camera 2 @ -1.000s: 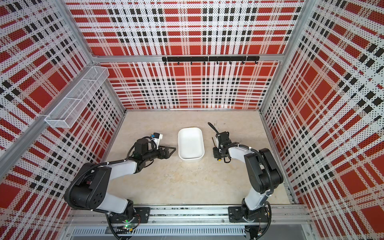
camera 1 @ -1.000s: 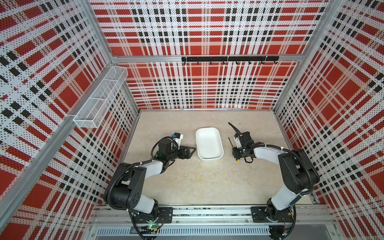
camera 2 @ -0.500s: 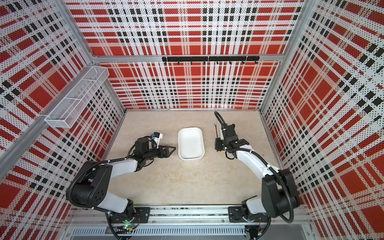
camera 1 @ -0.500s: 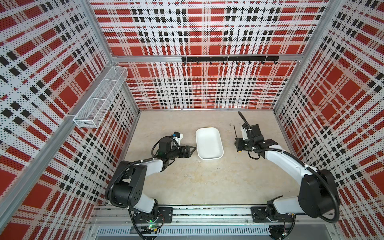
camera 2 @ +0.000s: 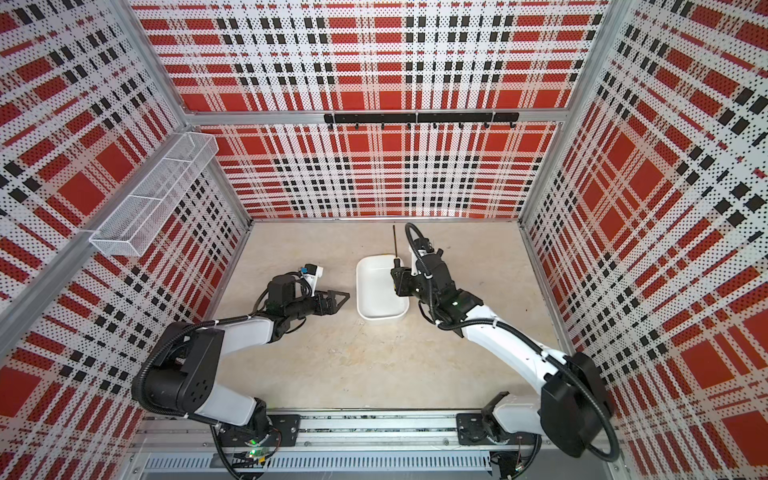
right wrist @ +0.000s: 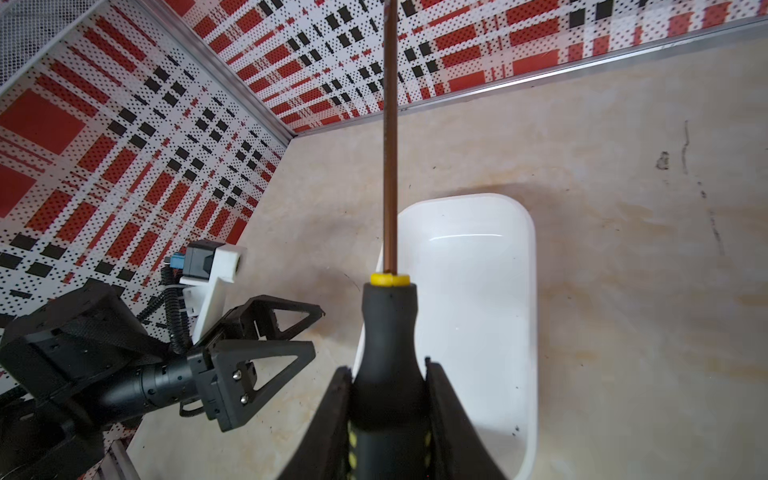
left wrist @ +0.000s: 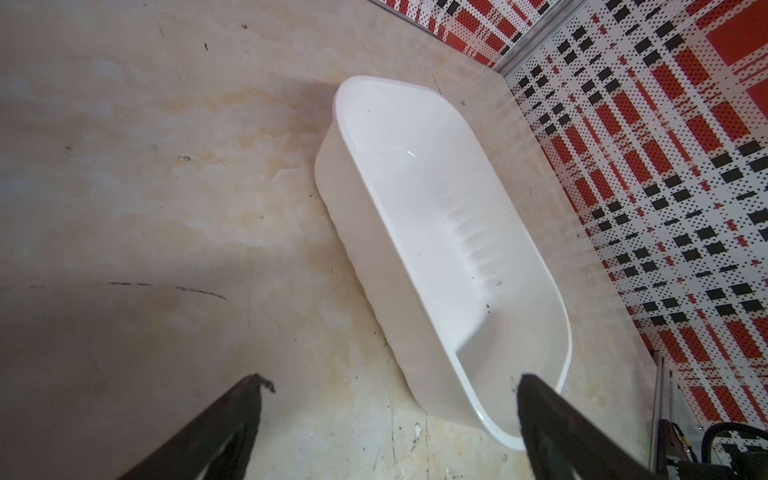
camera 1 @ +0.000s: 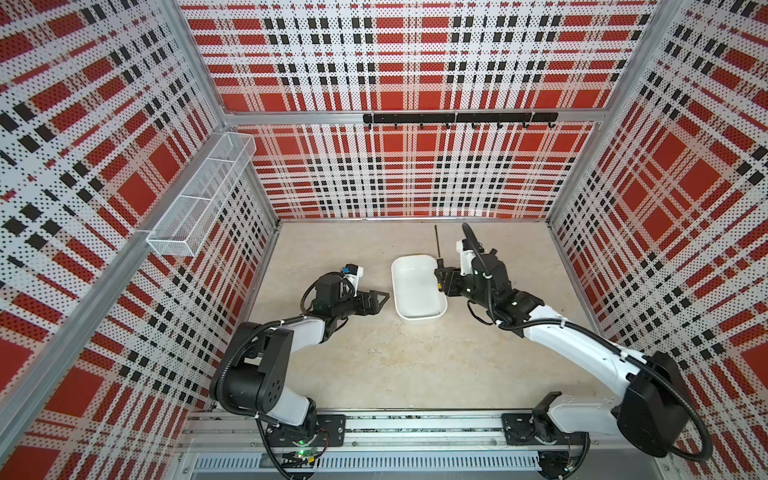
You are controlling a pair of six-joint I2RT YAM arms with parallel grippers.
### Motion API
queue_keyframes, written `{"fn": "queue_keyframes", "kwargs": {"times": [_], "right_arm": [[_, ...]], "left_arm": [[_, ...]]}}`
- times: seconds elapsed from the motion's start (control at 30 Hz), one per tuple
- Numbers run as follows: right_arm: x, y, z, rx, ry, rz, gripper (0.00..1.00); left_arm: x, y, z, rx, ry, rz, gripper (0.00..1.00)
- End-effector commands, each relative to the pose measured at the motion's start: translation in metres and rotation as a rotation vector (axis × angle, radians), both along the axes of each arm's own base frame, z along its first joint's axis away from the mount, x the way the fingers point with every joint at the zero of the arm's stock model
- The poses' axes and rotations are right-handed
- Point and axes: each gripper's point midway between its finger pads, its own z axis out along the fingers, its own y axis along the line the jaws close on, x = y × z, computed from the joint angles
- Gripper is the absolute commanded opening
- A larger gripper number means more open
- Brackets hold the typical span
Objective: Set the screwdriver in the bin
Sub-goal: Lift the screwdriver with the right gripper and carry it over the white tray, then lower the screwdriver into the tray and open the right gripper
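Right wrist: screwdriver (right wrist: pixel 388 324) shaft points toward back wall (right wrist: pixel 478 37)

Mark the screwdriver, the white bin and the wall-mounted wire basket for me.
screwdriver (right wrist: pixel 388 328): right wrist view, on the black handle.
bin (camera 1: pixel 414 291): in a top view, on its bare floor.
wire basket (camera 1: pixel 201 193): in a top view, on its mesh.

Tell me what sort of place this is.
Probably a robot test cell, not a real workshop: a left arm and right arm bolted to an aluminium rail, plaid perforated panels walling in a beige tabletop, and a wire-mesh basket and hook rail hung on those walls.
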Motion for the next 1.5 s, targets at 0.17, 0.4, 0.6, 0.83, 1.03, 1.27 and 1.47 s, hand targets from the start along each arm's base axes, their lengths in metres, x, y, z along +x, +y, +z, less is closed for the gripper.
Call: {"fn": "queue_keyframes", "kwargs": {"times": [0.17,0.4,0.6,0.83,1.03,1.27,1.47], "right_arm": [[0.031,0.047,-0.042,-0.138,0.109,-0.048,0.00],[0.034,0.062,-0.081,-0.219,0.228,-0.070,0.00],[0.027,0.058,-0.105,-0.270,0.300,-0.130,0.00],[0.027,0.053,-0.128,-0.320,0.342,-0.155,0.00],[0.029,0.056,-0.145,-0.363,0.354,-0.131,0.00],[0.031,0.055,-0.161,-0.400,0.366,-0.137,0.00],[0.033,0.054,-0.170,-0.425,0.373,-0.140,0.14]], "left_arm": [[0.007,0.001,0.006,0.008,-0.031,-0.006,0.98],[0.007,0.001,0.008,0.010,-0.039,-0.005,0.98],[0.007,0.004,0.010,0.018,-0.048,0.008,0.98],[0.007,0.004,0.008,0.020,-0.044,0.008,0.98],[0.007,0.004,0.007,0.020,-0.041,0.009,0.98],[0.007,0.004,0.007,0.022,-0.044,0.011,0.98],[0.007,0.005,0.006,0.023,-0.040,0.011,0.98]]}}
